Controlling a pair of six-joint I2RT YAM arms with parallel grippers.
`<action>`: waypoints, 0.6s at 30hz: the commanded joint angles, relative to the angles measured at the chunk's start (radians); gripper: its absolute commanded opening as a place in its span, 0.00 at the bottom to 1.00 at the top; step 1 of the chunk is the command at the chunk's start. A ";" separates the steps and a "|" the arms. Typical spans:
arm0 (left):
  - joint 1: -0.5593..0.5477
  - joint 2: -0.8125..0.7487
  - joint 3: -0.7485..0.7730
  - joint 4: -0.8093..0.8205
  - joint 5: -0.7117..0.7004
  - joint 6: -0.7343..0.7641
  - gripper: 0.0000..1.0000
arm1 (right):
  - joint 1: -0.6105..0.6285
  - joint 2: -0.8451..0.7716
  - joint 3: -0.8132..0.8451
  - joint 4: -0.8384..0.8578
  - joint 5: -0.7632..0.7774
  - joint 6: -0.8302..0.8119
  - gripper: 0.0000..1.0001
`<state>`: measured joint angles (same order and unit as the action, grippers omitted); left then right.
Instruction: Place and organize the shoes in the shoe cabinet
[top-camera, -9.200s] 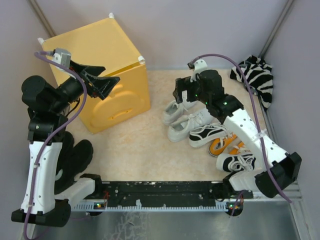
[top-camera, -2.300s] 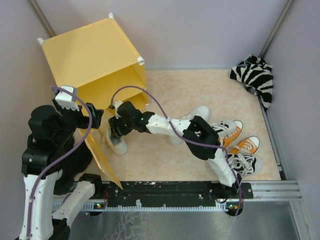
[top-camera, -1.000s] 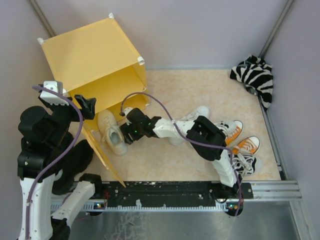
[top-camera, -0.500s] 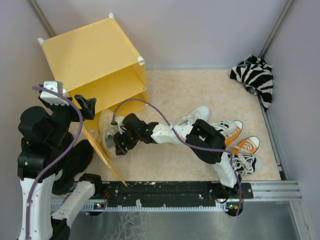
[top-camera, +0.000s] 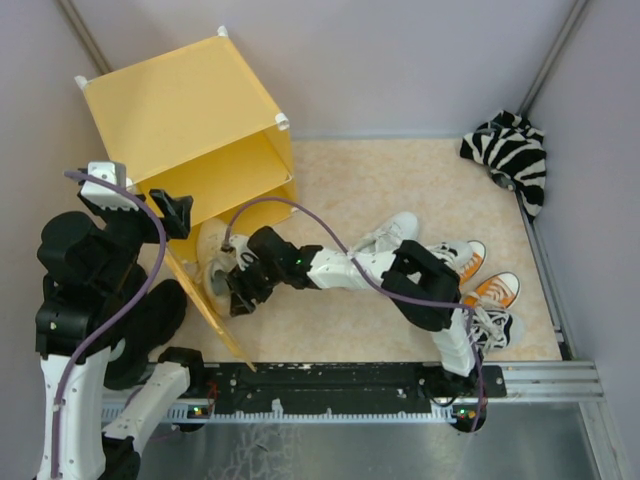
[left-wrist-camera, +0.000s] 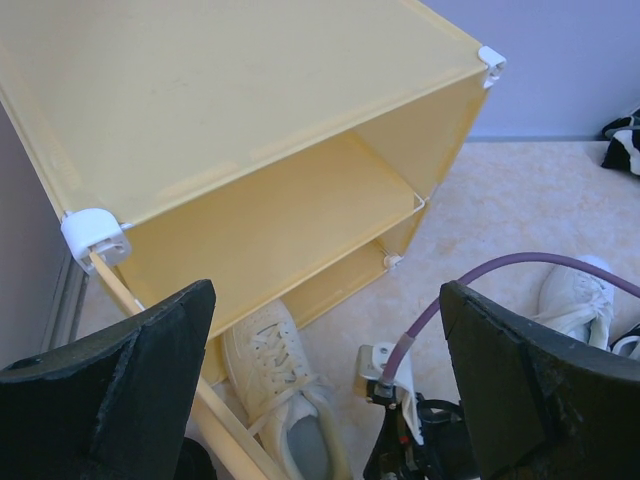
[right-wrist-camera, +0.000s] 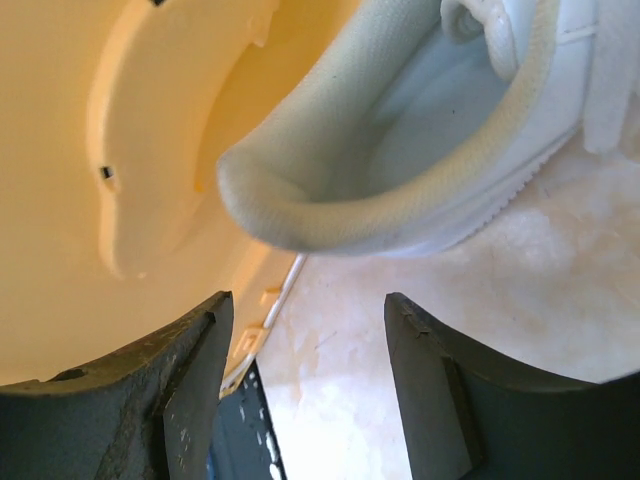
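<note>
Right tool (right-wrist-camera: 300, 375), fingers apart, sits behind the cream shoe's (right-wrist-camera: 400, 150) heel, beside the cabinet door (right-wrist-camera: 120, 150).

- Floor (top-camera: 400, 180): beige mottled surface, cream/tan speckle, matte, evenly lit, no hard shadows.
- Walls (top-camera: 400, 60): plain pale lavender-grey panels on far, left & right sides of floor.
- Metal corner posts (top-camera: 555, 50): slanted, at far corners of floor.
- Black rail (top-camera: 330, 385): along near edge of floor, w/ silver metal plate (top-camera: 400, 450) nearer than it.
- Zebra-striped cloth bundle (top-camera: 510, 155): far-right corner of floor, against right wall.
</note>
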<state>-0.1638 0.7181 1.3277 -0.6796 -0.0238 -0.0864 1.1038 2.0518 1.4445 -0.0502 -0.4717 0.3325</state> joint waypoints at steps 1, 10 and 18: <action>-0.006 0.004 0.022 0.029 0.008 -0.002 0.99 | 0.004 -0.179 -0.028 0.002 0.070 -0.033 0.62; -0.006 0.004 0.034 0.015 -0.011 -0.001 0.99 | -0.111 -0.187 -0.065 0.004 0.344 0.082 0.62; -0.006 0.009 0.059 0.002 -0.019 0.001 0.99 | -0.125 0.081 0.116 -0.021 0.420 0.053 0.62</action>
<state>-0.1638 0.7246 1.3521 -0.6834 -0.0303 -0.0860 0.9558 2.0403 1.4742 -0.0753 -0.1017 0.3862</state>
